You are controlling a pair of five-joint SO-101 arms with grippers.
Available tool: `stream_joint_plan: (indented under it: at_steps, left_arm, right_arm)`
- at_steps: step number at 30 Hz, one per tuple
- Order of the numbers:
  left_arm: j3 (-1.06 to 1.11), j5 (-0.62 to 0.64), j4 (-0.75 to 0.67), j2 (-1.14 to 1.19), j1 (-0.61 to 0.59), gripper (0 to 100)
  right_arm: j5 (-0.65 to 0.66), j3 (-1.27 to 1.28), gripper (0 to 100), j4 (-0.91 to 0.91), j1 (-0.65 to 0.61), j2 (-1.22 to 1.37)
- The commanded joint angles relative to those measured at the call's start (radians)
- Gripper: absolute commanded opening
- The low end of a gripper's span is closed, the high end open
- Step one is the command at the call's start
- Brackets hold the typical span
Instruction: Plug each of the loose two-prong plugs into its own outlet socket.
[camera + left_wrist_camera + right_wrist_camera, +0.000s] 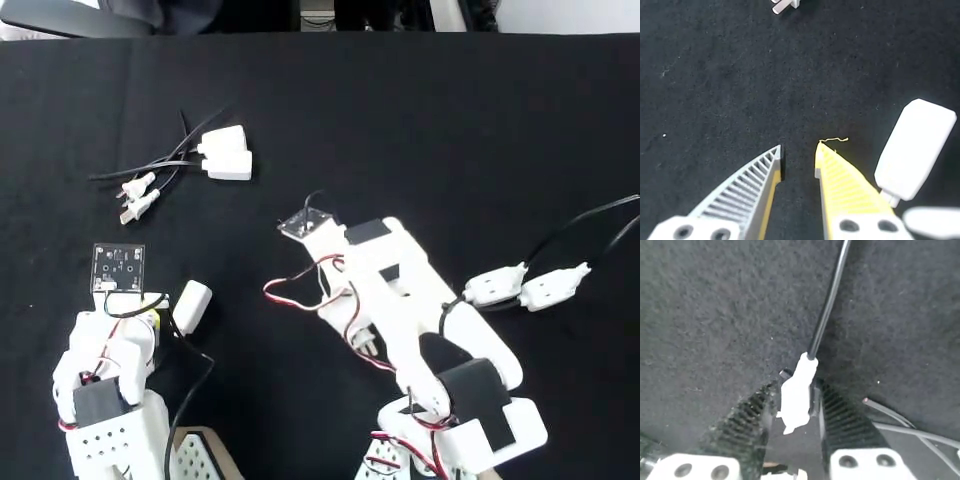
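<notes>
Right gripper [795, 389] clamped on white plug [798, 385], black cord [830, 305] running ahead of it. Left gripper [799, 147] narrowly open, outlet socket [915, 145] just beside its yellow finger [840, 185].

Black felt-like cloth covers the counter [480, 120] from edge to edge, dotted here and there with pale lint specks [664, 135]. Beyond the far edge runs a pale strip of room [560, 15], and a tan wedge [208, 440] pokes in at the near edge.
</notes>
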Motion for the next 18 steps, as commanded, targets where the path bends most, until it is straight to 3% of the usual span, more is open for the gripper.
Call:
stream_joint_plan:
  at_steps: [1, 18]
  left_arm:
    - [-0.008, -0.008, 0.002, -0.008, 0.013, 12]
    - [-0.008, -0.008, 0.003, -0.008, 0.013, 12]
  right_arm:
    - [-0.044, -0.056, 9.3, 0.034, -0.006, -0.019]
    - [-0.054, -0.013, 7.0, 0.026, -0.009, -0.018]
